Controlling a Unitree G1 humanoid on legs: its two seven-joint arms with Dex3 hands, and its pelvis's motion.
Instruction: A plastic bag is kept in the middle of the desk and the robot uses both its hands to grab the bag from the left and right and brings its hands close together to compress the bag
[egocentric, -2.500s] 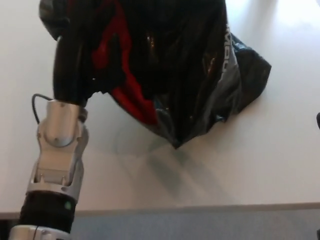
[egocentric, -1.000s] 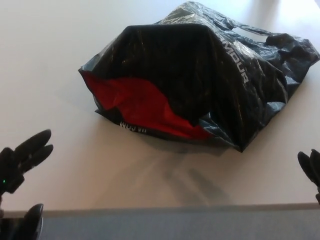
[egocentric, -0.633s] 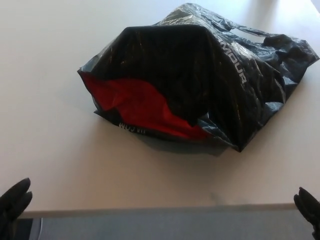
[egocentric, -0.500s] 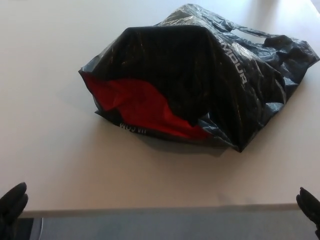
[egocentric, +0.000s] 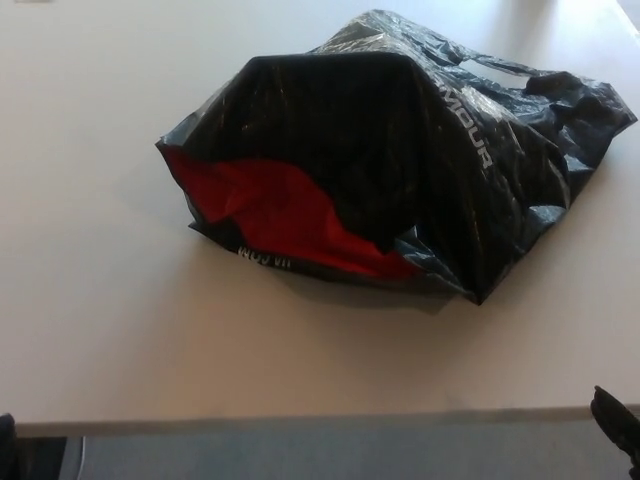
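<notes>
– Black plastic, crumpled and glossy: the bag (egocentric: 400, 160) lies on the pale worktop (egocentric: 90, 130), roughly mid-surface and a little toward the far right. Red lining shows at its open near-left side, and white lettering runs along its right flank.

– Is anything holding it?

– Nothing touches it. It sits slumped and bulky, with a handle loop showing at the far right.

– And the robot hands?

– Only a dark sliver of the right robot hand (egocentric: 618, 412) shows at the lower right corner, below the worktop's front edge and well apart from the bag. Whether its fingers are spread or closed, I cannot tell. The same goes for the left robot hand (egocentric: 5, 432), a mere dark scrap at the lower left corner.

– So how far along?

– Judging by this, no squeeze is under way. Both sides would have to be reached, gripped and pressed inward.
</notes>
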